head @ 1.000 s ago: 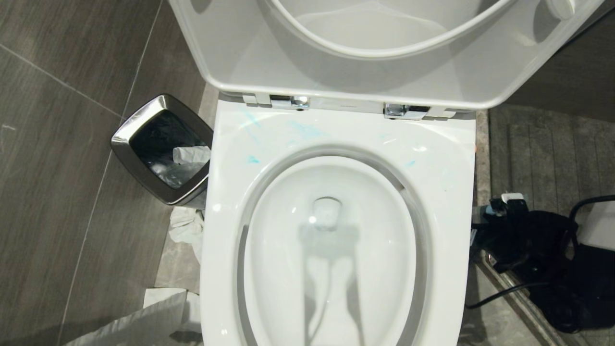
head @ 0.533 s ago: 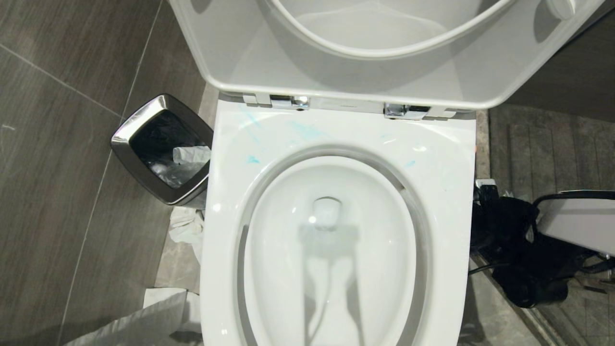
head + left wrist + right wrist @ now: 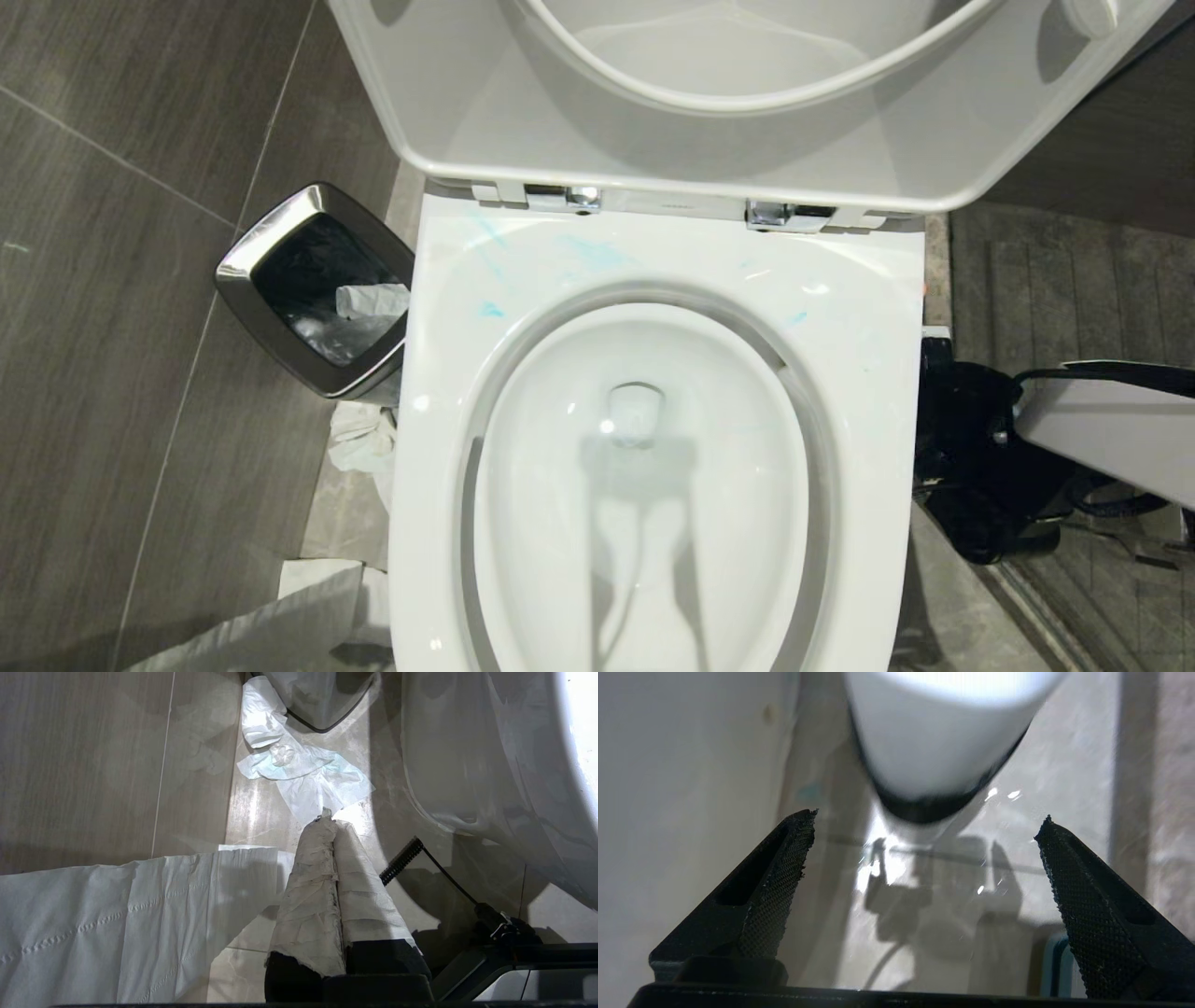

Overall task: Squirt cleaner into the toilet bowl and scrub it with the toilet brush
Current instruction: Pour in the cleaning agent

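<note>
STAGE: early, bowl unscrubbed | right gripper (image 3: 924, 877): jaws wide, empty, beside toilet bowl (image 3: 868, 308) outer wall | left gripper (image 3: 334, 858): closed, low by floor tissue (image 3: 303, 772) | cleaner: ahead of right gripper | toilet brush: not visible

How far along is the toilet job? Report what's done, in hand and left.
Done: the lid is up and faint blue smears mark the toilet bowl rim, but no blue shows inside it. In hand: nothing; the right gripper is open and empty beside the bowl, the left gripper shut over the floor. Left: the cleaner bottle stands ahead of the right gripper and no toilet brush is in view, so squirting and scrubbing seem undone.
</note>
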